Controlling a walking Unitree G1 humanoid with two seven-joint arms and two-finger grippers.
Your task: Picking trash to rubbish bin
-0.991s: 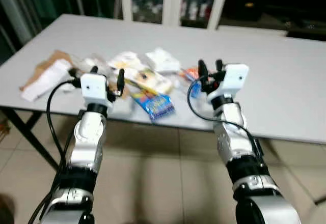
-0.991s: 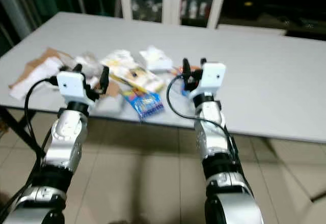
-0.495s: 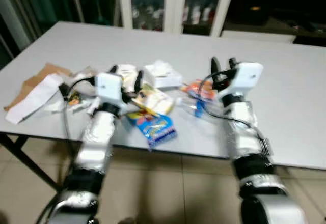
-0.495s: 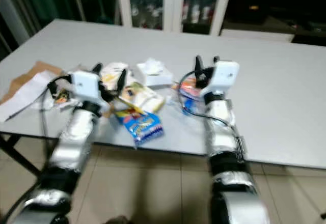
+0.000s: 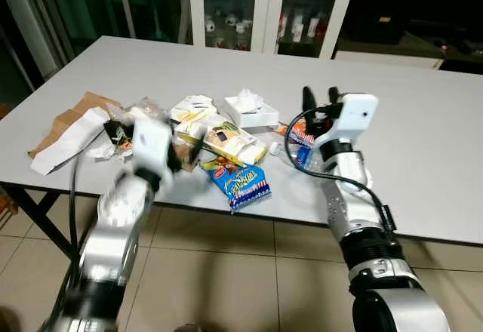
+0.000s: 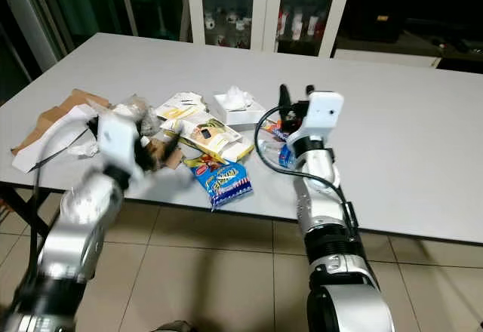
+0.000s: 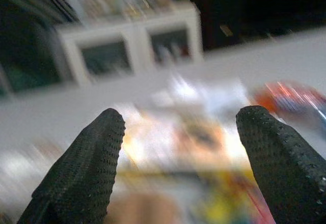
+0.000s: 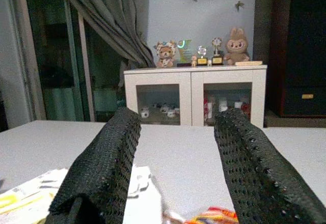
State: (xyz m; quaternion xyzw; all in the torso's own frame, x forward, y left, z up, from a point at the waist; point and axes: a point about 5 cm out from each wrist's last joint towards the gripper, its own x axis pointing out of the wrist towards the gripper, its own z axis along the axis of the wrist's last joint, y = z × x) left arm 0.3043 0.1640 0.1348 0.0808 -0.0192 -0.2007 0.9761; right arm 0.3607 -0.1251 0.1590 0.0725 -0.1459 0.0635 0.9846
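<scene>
Trash heaped near front edge of surface, mostly light, crinkly, slippery wrappers best pinched at a free edge; left pincer and right pincer both apart, empty, raised just beside heap.

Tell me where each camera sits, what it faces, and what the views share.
Left eye, right eye: on the head, looking forward and down at the table, the trash pile, both silver arms, right tool.
Left wrist: between the open left tool fingers, blurred, facing the trash and cabinet.
Right wrist: between the open right tool fingers, level across the table toward the cabinet.
Shared: all show the white cabinet and the table.
</scene>
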